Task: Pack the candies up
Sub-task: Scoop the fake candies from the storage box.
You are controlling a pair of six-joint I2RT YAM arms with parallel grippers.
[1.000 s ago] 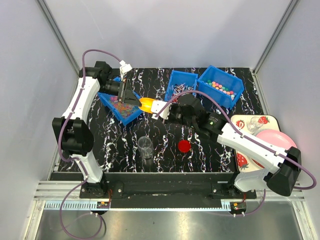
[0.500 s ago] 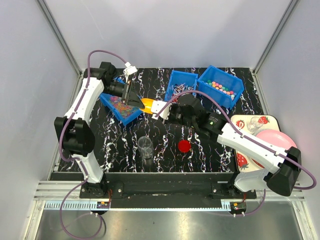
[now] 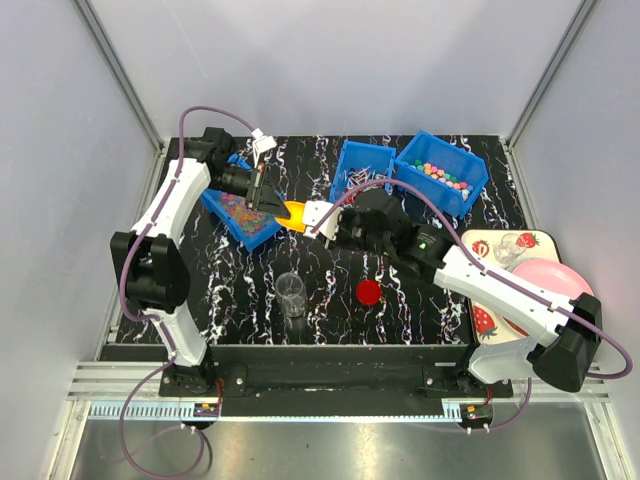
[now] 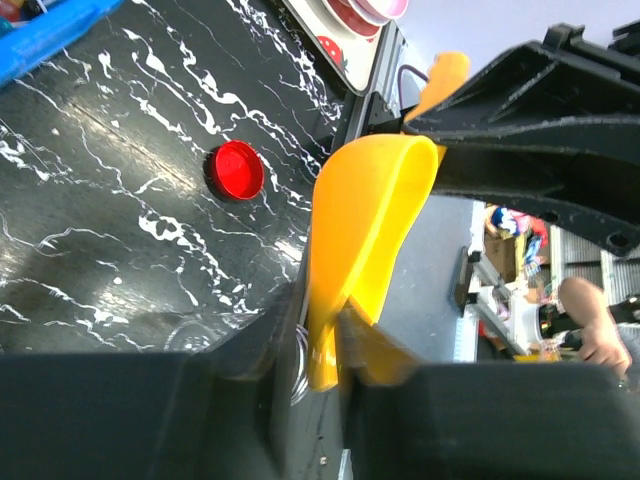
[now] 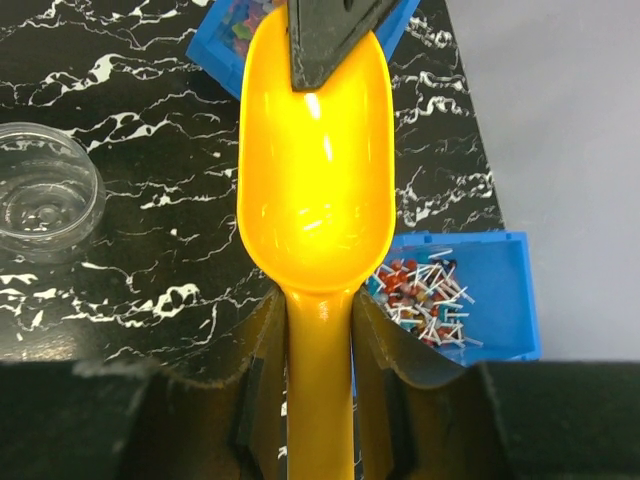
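A yellow scoop (image 3: pixel 296 213) hangs over the table between both arms, and its bowl (image 5: pixel 315 160) is empty. My left gripper (image 3: pixel 272 203) is shut on the front rim of the scoop (image 4: pixel 365 220), which sits pinched between its jaws (image 4: pixel 325 345). My right gripper (image 3: pixel 322 218) is shut on the scoop's handle (image 5: pixel 320 400). Candies fill three blue bins: small mixed pieces in the left bin (image 3: pixel 240 213), red-and-white pieces in the middle one (image 3: pixel 360 170) (image 5: pixel 425 290), and pastel balls in the right one (image 3: pixel 442 172).
A clear cup (image 3: pixel 291 293) (image 5: pixel 45 195) stands near the table's front edge, with a flat red lid (image 3: pixel 369 292) (image 4: pixel 237 170) to its right. A strawberry-print tray (image 3: pixel 490 248) carrying a pink bowl (image 3: pixel 555 278) lies at the right edge.
My left gripper has come onto the scoop's front rim and closed on it. The right gripper and the scoop have hardly moved.
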